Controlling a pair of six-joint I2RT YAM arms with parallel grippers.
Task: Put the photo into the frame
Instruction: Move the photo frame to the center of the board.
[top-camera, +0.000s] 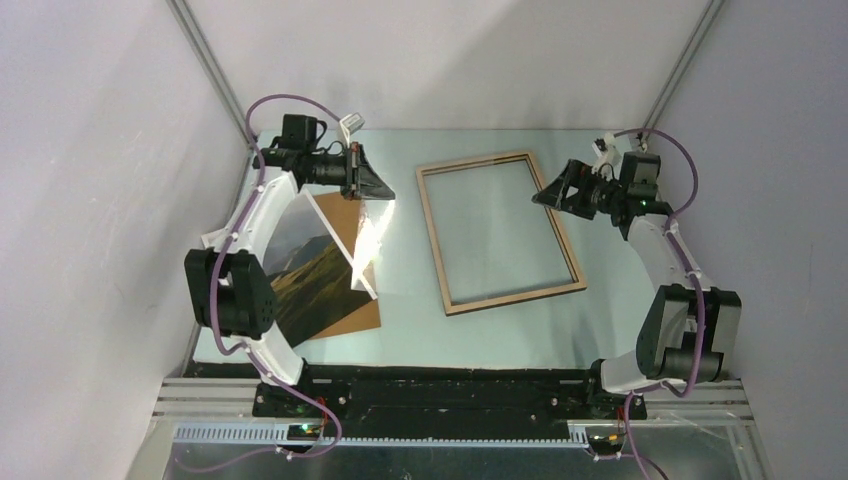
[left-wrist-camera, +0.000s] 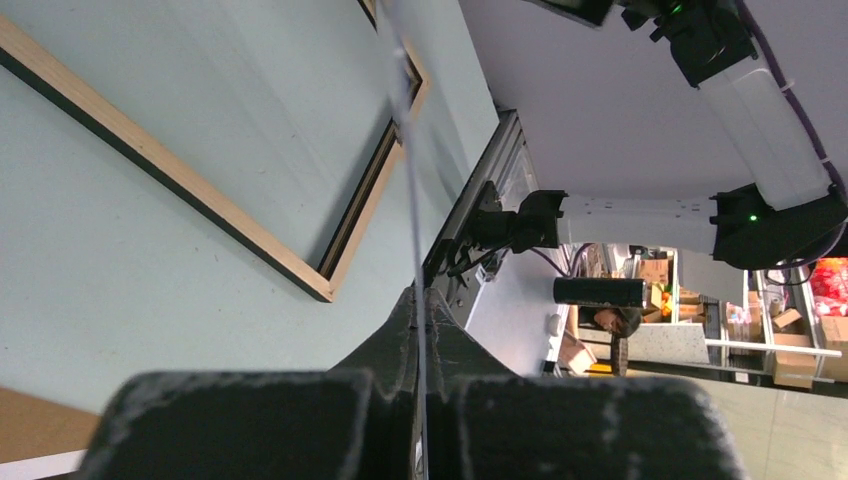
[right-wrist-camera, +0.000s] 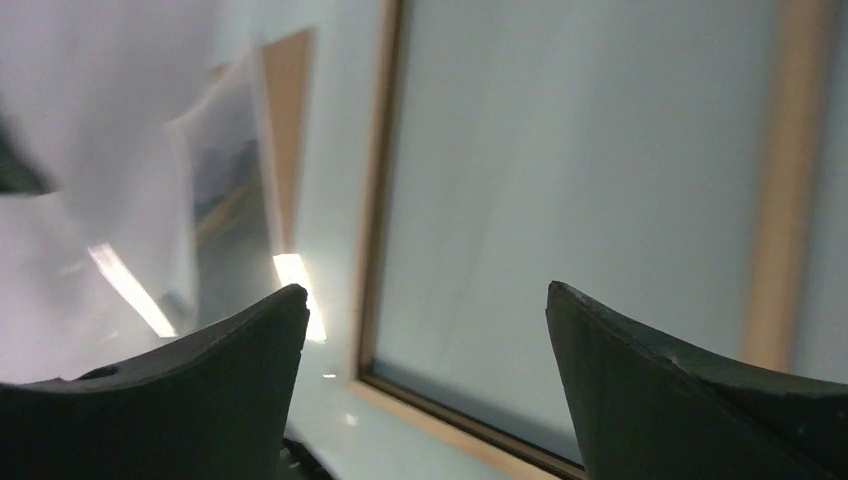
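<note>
Pale green surface (top-camera: 410, 330), white enclosure walls on three sides. Frame (top-camera: 433, 240) lies flat mid-surface, light-wood back up, long axis running from near edge toward far wall, slightly skewed. Photo (top-camera: 315, 270) sits left of the frame, apart from it and lying flat. The left fingers (top-camera: 368, 180) are pinched onto the far edge of a clear sheet, and its near part drops toward the brown backing panel (top-camera: 355, 318), also left of the frame. Right fingers (top-camera: 556, 190) stand wide, holding nothing, above the frame's far right corner. My judgement: the opening lies rightward of the photo with long axes roughly parallel, so I carry the clear sheet sideways with the left arm, which already has it.
</note>
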